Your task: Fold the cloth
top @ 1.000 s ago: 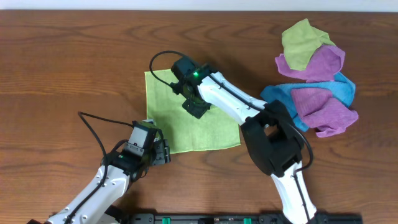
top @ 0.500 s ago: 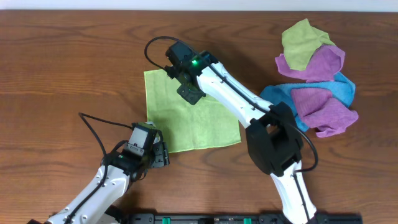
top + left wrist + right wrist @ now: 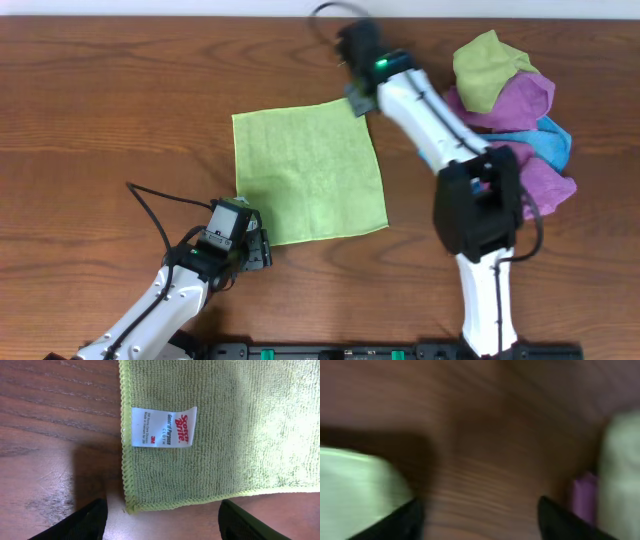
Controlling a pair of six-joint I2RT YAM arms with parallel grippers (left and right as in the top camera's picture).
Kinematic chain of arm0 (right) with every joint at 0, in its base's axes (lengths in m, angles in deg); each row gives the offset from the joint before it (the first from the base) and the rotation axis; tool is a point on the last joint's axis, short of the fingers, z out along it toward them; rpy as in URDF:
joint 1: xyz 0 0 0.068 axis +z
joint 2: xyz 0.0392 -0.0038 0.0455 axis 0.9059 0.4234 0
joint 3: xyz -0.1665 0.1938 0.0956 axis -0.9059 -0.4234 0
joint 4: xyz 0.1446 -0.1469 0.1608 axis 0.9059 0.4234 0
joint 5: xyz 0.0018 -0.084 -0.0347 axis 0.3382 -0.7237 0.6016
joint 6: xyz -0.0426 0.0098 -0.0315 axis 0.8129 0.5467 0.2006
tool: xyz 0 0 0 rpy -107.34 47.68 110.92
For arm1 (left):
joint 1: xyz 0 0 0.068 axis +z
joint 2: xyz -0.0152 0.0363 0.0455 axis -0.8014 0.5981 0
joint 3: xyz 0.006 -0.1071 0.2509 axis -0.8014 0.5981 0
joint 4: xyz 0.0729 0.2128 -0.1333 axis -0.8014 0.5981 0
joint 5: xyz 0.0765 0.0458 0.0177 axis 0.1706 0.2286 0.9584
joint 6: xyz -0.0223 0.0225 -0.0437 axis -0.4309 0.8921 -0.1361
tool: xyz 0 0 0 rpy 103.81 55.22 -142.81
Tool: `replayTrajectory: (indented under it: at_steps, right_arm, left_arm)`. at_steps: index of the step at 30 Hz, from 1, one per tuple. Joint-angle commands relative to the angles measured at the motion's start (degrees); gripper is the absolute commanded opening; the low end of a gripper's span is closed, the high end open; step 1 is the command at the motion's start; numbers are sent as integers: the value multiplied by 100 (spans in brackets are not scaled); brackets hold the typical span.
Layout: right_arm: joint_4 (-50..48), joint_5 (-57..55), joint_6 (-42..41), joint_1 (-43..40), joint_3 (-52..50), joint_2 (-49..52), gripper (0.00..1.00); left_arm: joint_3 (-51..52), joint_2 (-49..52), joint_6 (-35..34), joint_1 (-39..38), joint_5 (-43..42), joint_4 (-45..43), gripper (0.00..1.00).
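The lime-green cloth [image 3: 308,175] lies spread flat in one layer on the wooden table. My left gripper [image 3: 255,250] stands open just off its near left corner. In the left wrist view that corner of the cloth [image 3: 225,435] carries a white tag [image 3: 164,427], and bare wood shows between the two fingers [image 3: 85,522]. My right gripper [image 3: 358,100] hovers at the cloth's far right corner. Its wrist view is blurred: the gripper [image 3: 480,520] is open over bare wood, with the cloth [image 3: 355,480] at the left.
A heap of other cloths sits at the back right: olive-yellow [image 3: 485,68], purple [image 3: 515,100], blue [image 3: 550,140] and purple again [image 3: 525,180]. The right arm's forearm passes beside this heap. A black cable [image 3: 150,205] loops left of my left arm.
My right gripper has swung from over the cloth's middle to its far right corner and has opened. The cloth now lies fully uncovered. The left arm has not moved.
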Motion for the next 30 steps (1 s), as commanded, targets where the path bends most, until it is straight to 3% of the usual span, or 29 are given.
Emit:
replayTrajectory:
  at_steps: [1,2,3,17,22,30]
  right_arm:
    - [282,-205,-743,-151,101,85,90]
    - [413,-149,-743,-157,101,85,99]
    - [533,-96,-741,-151,101,85,99]
    - [1851,577,-660,262,101,-343,99]
    - [2127,1080,-654,22,101,-953,99]
    - [3145,2317,-79,-487,-4,-1672,93]
  left_arm:
    - [31,44,-125,28,-92,79,73]
    - [31,44,-136,28,-96,79,73]
    - [31,44,-136,28,-96,76,73]
    - [-297,42,192,33,-48,87,78]
    - [-833,42,605,264,614,640,82]
    - [-887,85,942,898,-85,761,83]
